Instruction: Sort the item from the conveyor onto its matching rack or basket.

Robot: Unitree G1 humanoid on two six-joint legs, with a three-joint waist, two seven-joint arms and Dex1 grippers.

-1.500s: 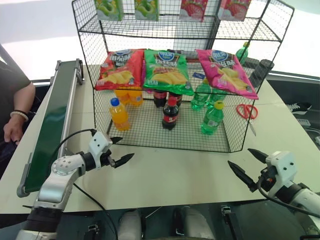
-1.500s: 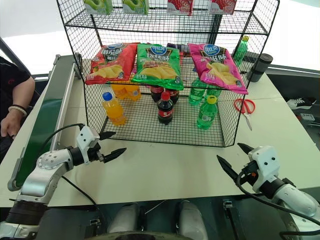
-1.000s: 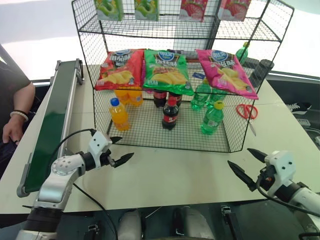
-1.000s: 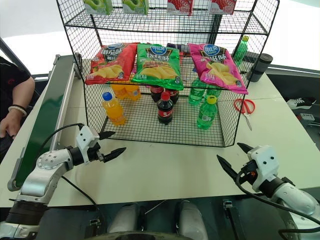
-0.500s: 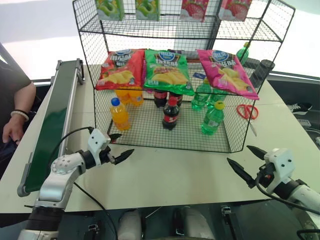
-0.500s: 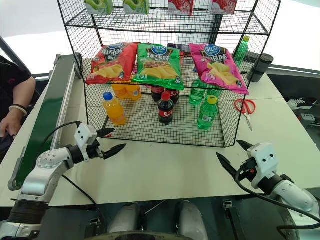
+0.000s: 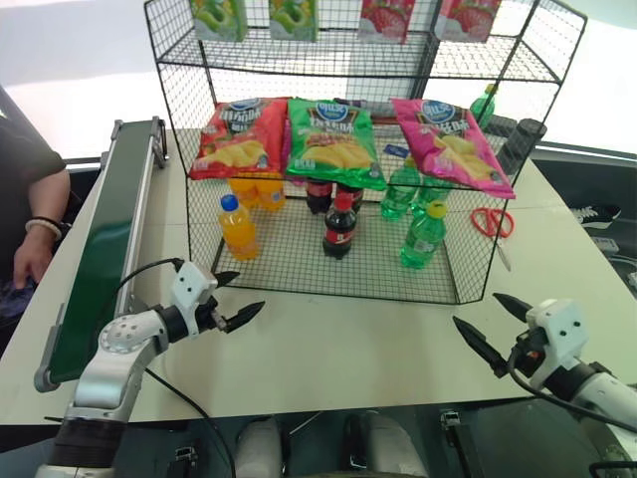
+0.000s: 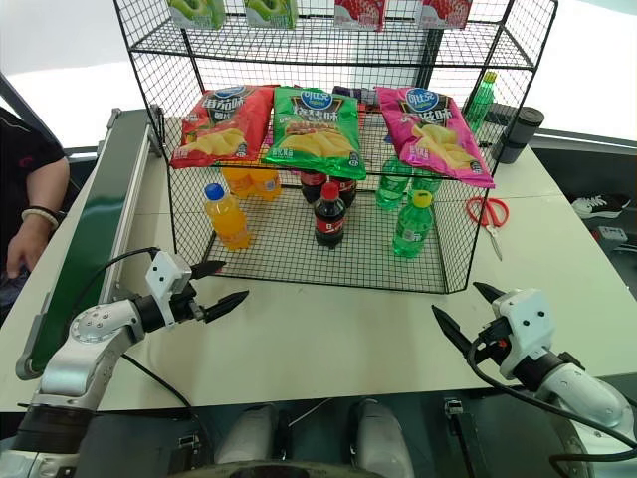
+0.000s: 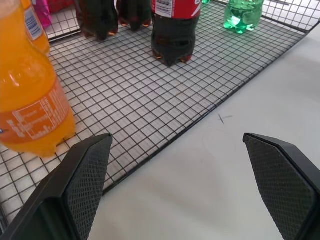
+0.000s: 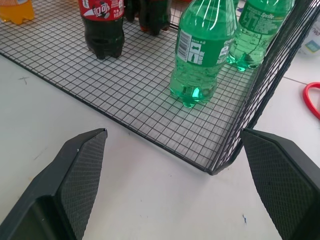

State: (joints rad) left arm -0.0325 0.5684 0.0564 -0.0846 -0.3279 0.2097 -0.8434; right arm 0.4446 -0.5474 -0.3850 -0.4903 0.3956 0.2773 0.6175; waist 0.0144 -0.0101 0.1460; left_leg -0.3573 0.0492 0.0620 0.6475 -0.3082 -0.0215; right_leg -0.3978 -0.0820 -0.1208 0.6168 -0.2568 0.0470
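Standing on the black wire rack [image 7: 299, 261]'s right side, the green bottle [image 7: 422, 237] is upright; both the left claw [image 7: 233, 297] and right claw [image 7: 494, 326] hover released, apparently empty, over the near surface [image 7: 348, 344].

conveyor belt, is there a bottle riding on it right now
No, the conveyor shows bare dark green belt along its visible length, while the green bottle stands on the rack floor.

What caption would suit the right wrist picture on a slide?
Open right pincer hovers over the table before the rack, facing a green bottle.
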